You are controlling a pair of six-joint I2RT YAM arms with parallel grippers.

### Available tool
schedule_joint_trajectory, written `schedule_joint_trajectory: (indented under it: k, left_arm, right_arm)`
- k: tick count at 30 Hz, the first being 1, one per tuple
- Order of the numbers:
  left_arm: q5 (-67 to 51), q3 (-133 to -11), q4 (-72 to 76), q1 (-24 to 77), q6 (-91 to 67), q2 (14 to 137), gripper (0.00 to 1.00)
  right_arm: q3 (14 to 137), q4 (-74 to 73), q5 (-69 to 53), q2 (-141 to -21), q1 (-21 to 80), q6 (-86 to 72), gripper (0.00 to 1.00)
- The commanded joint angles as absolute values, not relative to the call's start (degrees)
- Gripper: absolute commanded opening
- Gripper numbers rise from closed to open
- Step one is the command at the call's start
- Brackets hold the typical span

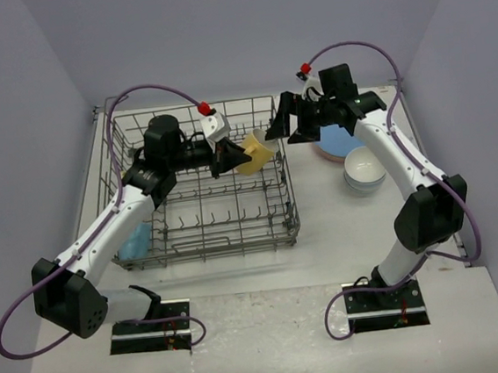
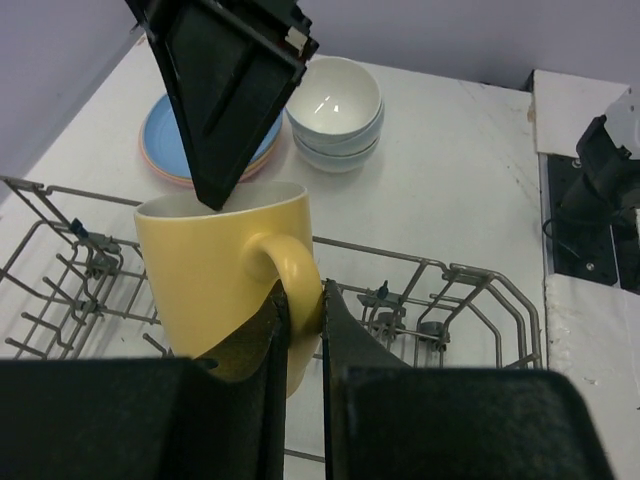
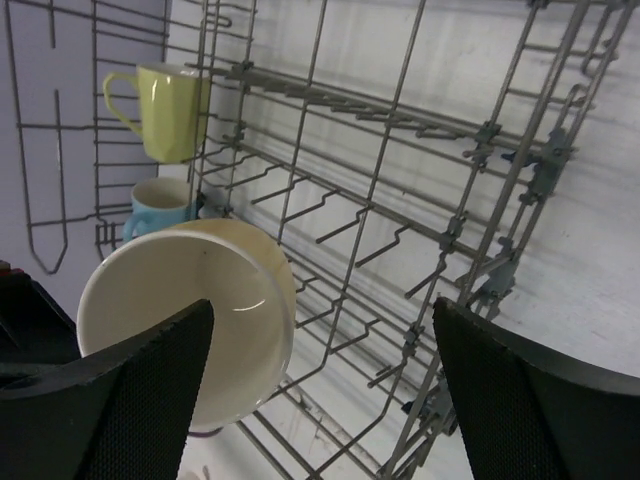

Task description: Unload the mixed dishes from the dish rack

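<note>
Top external: the left gripper [image 1: 225, 158] hung over the right half of the dish rack [image 1: 202, 235], with the yellow mug [image 1: 256, 153] tilted and lifted off the wires, close to the rack's right wall.
Left jaws: pretty much together, pinched on the mug's handle with a finger on each side of it.
Right gripper [image 1: 283, 135]: moving just right of the mug, jaws spread wide, not holding anything.
Left wrist view: one right finger [image 2: 215, 100] pointed straight down at the mug's rim. I honestly couldn't tell if it touched.
Right wrist view: the mug's open mouth faced the camera, pale inside, sitting low between the two spread fingers and closer to the left-hand one.
Also in the rack: a second yellow mug [image 3: 165, 110] and a light-blue mug [image 3: 158, 205] right under it in that view, both over at the far side of the wires.
On the table [image 1: 341, 230]: a stack of plates [image 1: 338, 147], blue on top with a pinkish-orange edge peeking out below, and stacked white bowls [image 1: 364, 171] just beside it, all to the right of the rack.
</note>
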State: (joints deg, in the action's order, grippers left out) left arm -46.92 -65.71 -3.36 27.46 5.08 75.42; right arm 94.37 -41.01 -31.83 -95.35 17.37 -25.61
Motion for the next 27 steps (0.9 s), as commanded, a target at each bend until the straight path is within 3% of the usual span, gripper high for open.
schedule_joint_trajectory:
  k: [1, 3, 5, 6, 7, 9, 13, 15, 17, 19, 22, 25, 27]
  left_arm:
    - [-51.33, -66.97, 5.71, 28.12, 7.73, 72.69, 0.0]
    - [-51.85, -66.8, 6.42, 28.47, 7.91, 72.69, 0.0]
    - [-52.12, -66.62, 6.94, 28.74, 8.09, 72.77, 0.0]
    - [-52.21, -66.53, 6.94, 29.0, 8.26, 72.77, 0.0]
    - [-52.38, -66.45, 6.94, 29.0, 8.35, 72.69, 0.0]
    - [-52.38, -66.36, 7.21, 29.09, 8.44, 72.69, 0.0]
    - [-52.91, -65.74, 7.74, 29.27, 8.26, 72.42, 0.0]
    - [-50.2, -65.74, 7.3, 29.18, 6.95, 72.42, 0.02]
    - [-46.5, -66.0, 5.81, 29.27, 5.55, 72.33, 0.57]
    - [-44.04, -66.01, 5.1, 29.18, 3.7, 71.9, 0.97]
    - [-34.66, -65.92, 2.91, 29.27, -1.99, 70.85, 1.0]
    - [-12.92, -67.14, -4.46, 29.27, -9.13, 70.66, 1.0]
    - [-5.05, -68.81, -11.75, 29.09, -14.4, 70.93, 1.0]
  right_arm:
    - [92.39, -41.57, -41.9, -95.1, 17.93, -26.54, 0.89]
    - [91.32, -40.26, -44.02, -94.75, 18.37, -26.54, 0.82]
    - [91.06, -40.34, -45.87, -95.01, 18.81, -26.19, 0.68]
    - [90.97, -40.08, -46.84, -95.1, 18.98, -26.1, 0.6]
    - [90.53, -39.82, -47.72, -95.1, 19.07, -26.36, 0.45]
    - [90.53, -39.81, -49.22, -95.27, 19.25, -26.63, 0.35]
    - [90.7, -38.68, -49.49, -93.52, 19.16, -27.33, 0.0]
    - [91.32, -38.58, -43.11, -91.33, 19.07, -28.12, 0.0]
    - [91.49, -38.58, -38.78, -89.48, 18.2, -28.65, 0.0]
    - [91.06, -38.5, -34.64, -86.42, 16.97, -29.09, 0.0]
    - [89.05, -38.58, -23.88, -82.98, 13.98, -30.06, 0.0]
    - [85.19, -38.67, -9.39, -78.32, 11.08, -31.37, 0.0]
    - [83.33, -38.85, -3.98, -75.86, 9.23, -30.94, 0.0]
